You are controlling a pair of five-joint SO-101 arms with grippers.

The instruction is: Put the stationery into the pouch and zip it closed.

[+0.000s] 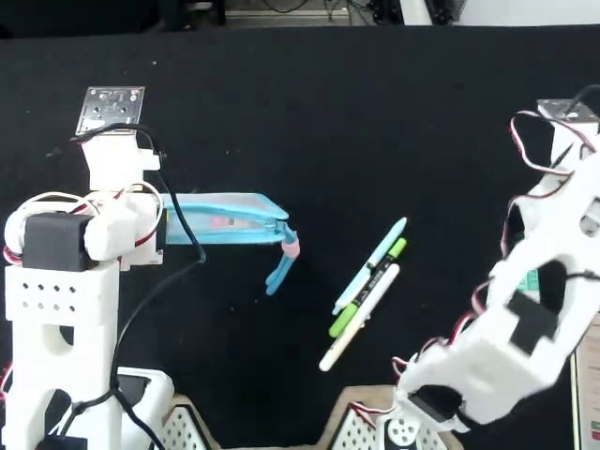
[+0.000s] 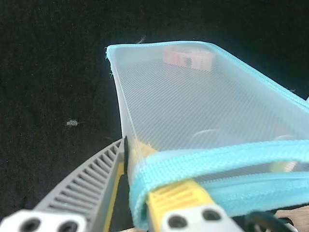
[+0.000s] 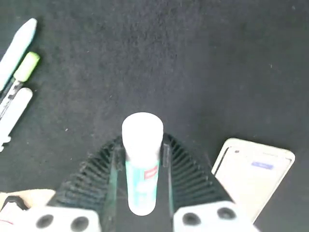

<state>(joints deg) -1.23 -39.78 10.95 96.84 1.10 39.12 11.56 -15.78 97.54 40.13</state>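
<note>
From above, the pouch (image 1: 225, 217) is held above the dark surface (image 1: 375, 122) by my left arm, with its blue pull strap (image 1: 279, 264) trailing toward the middle. Three pens (image 1: 367, 281) lie side by side, well apart from the pouch, between my two arms. I judge they wait there for later trips.

In the left wrist view, my left pincer (image 2: 131, 166) is pinching the pouch's corner by the blue zipper band. I read this grip as an anchor, so the pouch cannot slide when something is pushed in. A small pink-and-white piece (image 2: 188, 58) shows through the mesh at the far end, so it seems to be packed already.

In the right wrist view, my right pincer (image 3: 141, 145) is pressed onto a glue stick (image 3: 142, 164), white cap pointing away from the wrist. Held lengthwise like this, it should enter the pouch mouth end first. The pens lie off to one side, and a phone (image 3: 253, 176) rests on the surface near the pincer.
</note>
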